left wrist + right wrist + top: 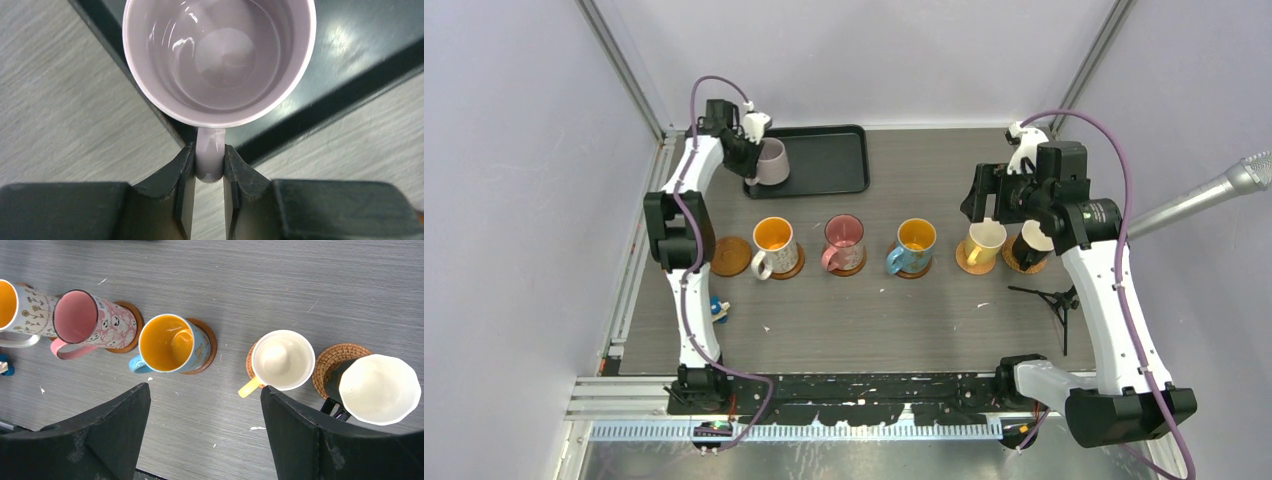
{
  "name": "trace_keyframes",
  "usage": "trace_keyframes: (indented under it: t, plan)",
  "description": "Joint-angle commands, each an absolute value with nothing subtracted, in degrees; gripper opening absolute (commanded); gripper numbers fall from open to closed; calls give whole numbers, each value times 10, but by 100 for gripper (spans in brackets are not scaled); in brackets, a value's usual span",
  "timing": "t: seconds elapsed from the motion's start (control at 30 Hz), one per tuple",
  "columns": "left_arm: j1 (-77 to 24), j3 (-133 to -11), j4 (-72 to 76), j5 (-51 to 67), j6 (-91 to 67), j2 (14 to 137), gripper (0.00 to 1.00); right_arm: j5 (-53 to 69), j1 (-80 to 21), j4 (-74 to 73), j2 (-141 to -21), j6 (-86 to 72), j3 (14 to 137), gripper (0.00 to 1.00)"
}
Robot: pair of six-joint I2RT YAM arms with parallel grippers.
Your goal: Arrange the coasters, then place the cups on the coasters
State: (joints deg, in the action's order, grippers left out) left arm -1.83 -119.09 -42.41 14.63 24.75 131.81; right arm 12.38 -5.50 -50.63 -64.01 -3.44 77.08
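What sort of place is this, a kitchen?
Likely a robot lab test cell, not a kitchen: left arm and right arm bolted to a grey table, plain walls with metal frame posts, a microphone poking in from the right.

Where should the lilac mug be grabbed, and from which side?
By the handle, from the left: it sticks out sideways over the tray's corner, the mug stands upright, and the thin loop fits between the jaws. The left gripper is shut on it there.

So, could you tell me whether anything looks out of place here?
Only the lilac mug: it is at the corner of the black tray, handle pinched in the left gripper, while the leftmost coaster lies bare.
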Motion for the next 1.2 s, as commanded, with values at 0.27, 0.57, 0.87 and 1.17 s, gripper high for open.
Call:
trace_keyframes:
  t: [0.27,0.57,0.87,1.17]
  plan:
    - [-18,-1184,-469,167,287,1305,29,133,-55,-502,-620,-44,781,85]
    - [-20,-1257,-488,170,278,1359,38,123,-53,-517,-619,-34,796,85]
    - [-20,-1285,-489,160,266,1380,18,121,-52,-518,-625,-31,805,85]
    - [-6,-1255,-428,200,202,1314,0,129,-51,-509,-626,-31,796,85]
